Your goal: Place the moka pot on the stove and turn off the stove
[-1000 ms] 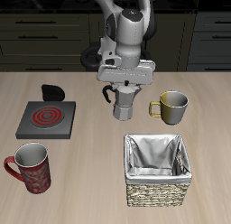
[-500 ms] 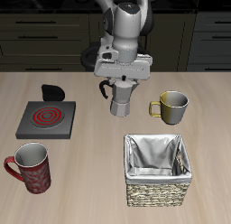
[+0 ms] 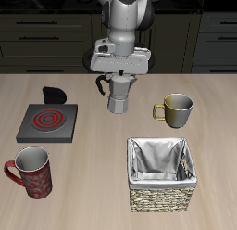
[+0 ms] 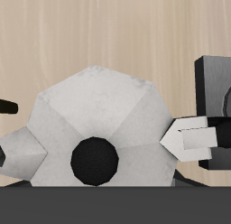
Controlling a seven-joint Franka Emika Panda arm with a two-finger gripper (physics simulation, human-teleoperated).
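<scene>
1. Exterior view: tool (image 3: 118, 78) sits right on top of the moka pot (image 3: 119, 95), near counter (image 3: 93, 169) centre, toward 12 o'clock. Pot upright. Can't tell whether its base touches the counter or is just off it.
2. Wrist view: pot lid (image 4: 95, 128) fills the frame, black knob (image 4: 95, 161) centred, one fingertip (image 4: 185, 137) touching the faceted rim. Opposite finger mostly out of frame. Judgement: tool clamped on the moka pot's upper body.
3. Stove (image 3: 47, 121) is at 9 o'clock from the pot, well apart. Burner rings (image 3: 48, 115) glow red, so I judge it is on. Black knob (image 3: 55, 93) at the stove's back edge, 12 o'clock side.
4. Task state (judgement): pot grasped, transport not done, stove not off.
5. Risks from here:
   - Grip is on sloped facets near the top; pot could slip or tilt during the carry if the squeeze is off-centre.
   - Low carry height would catch the pot base on the stove's raised edge and shove the stove.
   - Off-centre drop on the burner leaves the pot overhanging the plate.
   - Handle (image 3: 100, 83) sticks out toward the stove side; may crowd the knob when reaching in afterwards.
6. Clutter: olive mug (image 3: 175, 108) at 3 o'clock of the pot, red mug (image 3: 31, 171) at 8 o'clock, basket (image 3: 163, 172) at 5 o'clock. None sits on the straight path to the stove.
</scene>
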